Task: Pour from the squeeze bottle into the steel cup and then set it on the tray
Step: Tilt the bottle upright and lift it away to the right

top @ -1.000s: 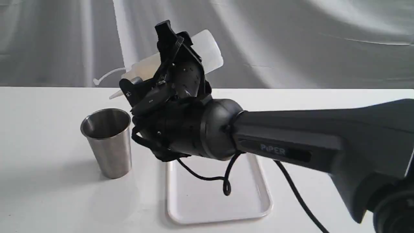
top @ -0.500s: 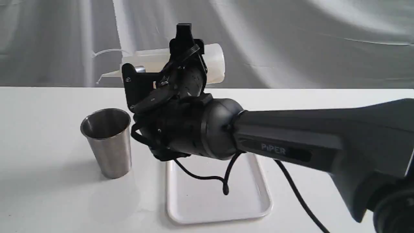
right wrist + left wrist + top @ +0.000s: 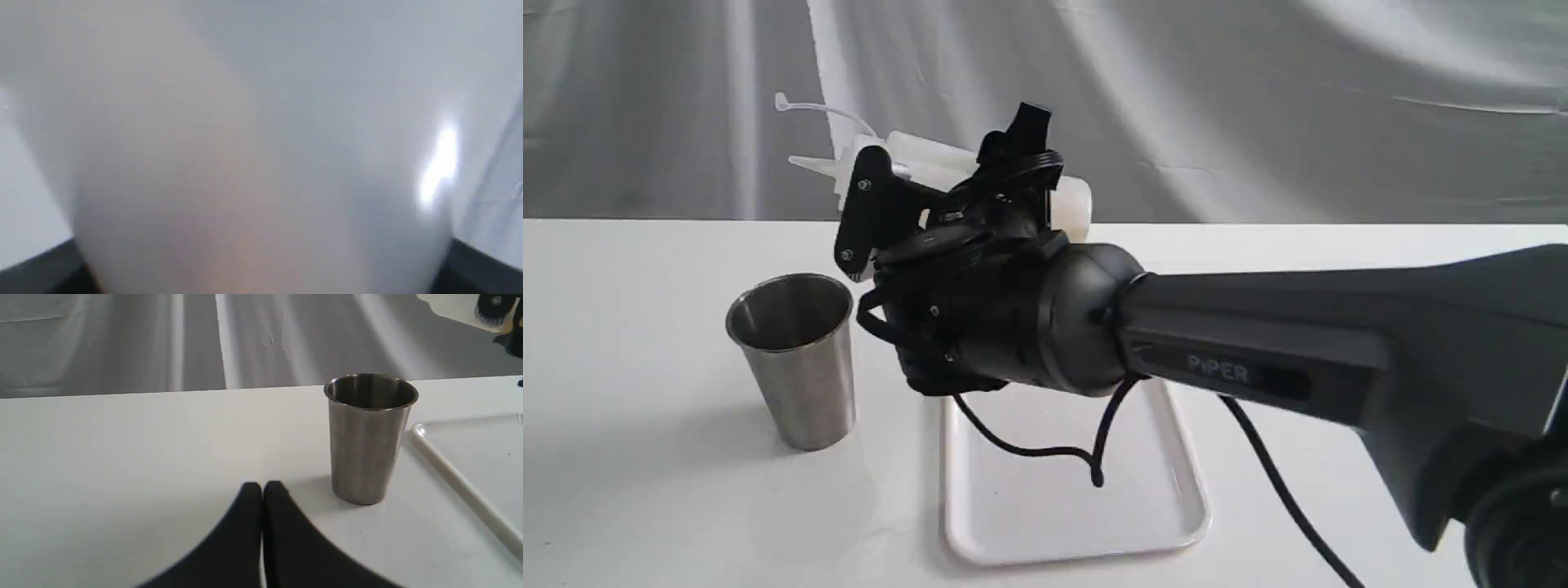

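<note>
The right tool (image 3: 947, 175) grips the squeeze bottle (image 3: 923, 153) at upper centre, nozzle tipped up clear of the steel cup (image 3: 800, 367), so pouring looks done and setting it on the tray (image 3: 1029, 506) remains.

Translucent white on the bottle (image 3: 1072, 202), brushed silver-grey on the cup (image 3: 805, 384), darker inside. Glossy white for the tray (image 3: 1045, 510), plain white for the counter (image 3: 645, 498). Black and dark grey on the arm (image 3: 1258, 327), streaked pale grey across the backdrop (image 3: 1258, 106).
</note>
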### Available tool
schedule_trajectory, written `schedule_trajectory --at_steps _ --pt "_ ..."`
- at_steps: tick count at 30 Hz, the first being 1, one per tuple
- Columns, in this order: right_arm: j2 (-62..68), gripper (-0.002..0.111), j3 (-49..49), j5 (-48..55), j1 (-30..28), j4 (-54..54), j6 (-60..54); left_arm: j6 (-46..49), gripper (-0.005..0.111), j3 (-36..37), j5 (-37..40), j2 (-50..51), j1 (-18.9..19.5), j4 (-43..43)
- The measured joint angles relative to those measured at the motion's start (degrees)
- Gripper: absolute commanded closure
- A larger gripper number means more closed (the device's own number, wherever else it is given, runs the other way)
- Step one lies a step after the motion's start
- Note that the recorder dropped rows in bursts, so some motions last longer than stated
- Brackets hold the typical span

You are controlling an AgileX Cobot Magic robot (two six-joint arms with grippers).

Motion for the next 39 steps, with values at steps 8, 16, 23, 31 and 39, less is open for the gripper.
schedule_trajectory --at_steps 8,16,23,31,39 --pt "0.0 0.108 0.0 -2.5 -0.9 4.6 11.4 0.0 0.107 0.0 0.0 0.0 0.0 0.0" --pt "-5.3 0.108 5.1 -14.7 -3.5 7.5 15.5 0.0 0.107 0.0 0.0 0.0 0.0 0.0" --pt "-14.0 0.108 14.3 -30.4 -6.7 9.1 15.7 0.0 0.107 0.0 0.0 0.0 0.0 0.0" --pt "-21.3 0.108 23.5 -42.9 -12.6 14.6 15.8 0.0 0.107 0.0 0.0 0.0 0.0 0.0" --pt "-28.4 0.108 34.2 -68.1 -19.0 27.5 1.8 0.0 0.107 0.0 0.0 0.0 0.0 0.0"
